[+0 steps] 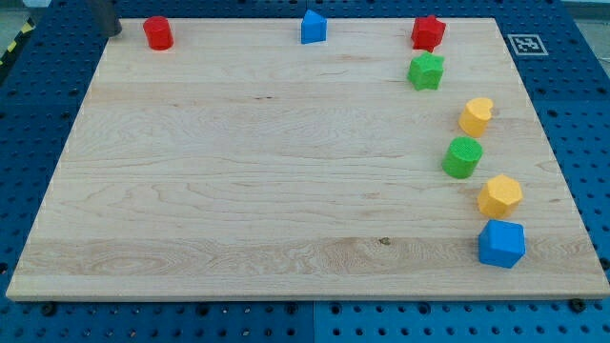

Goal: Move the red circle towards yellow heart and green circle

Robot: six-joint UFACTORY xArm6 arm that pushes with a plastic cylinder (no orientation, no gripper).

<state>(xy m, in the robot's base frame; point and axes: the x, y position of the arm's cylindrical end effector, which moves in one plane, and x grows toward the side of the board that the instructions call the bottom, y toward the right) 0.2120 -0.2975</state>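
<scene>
The red circle (158, 32) stands at the board's top left corner. The yellow heart (476, 115) and the green circle (462, 156) sit close together at the view's right, the heart just above the circle. My rod enters at the top left; my tip (113, 33) rests left of the red circle, a small gap apart from it.
A blue house-shaped block (313, 27) is at the top middle. A red star (428, 31) and a green star (426, 70) are at the top right. A yellow hexagon (499, 194) and a blue block (501, 243) lie below the green circle. The wooden board (267, 191) sits on a blue pegboard.
</scene>
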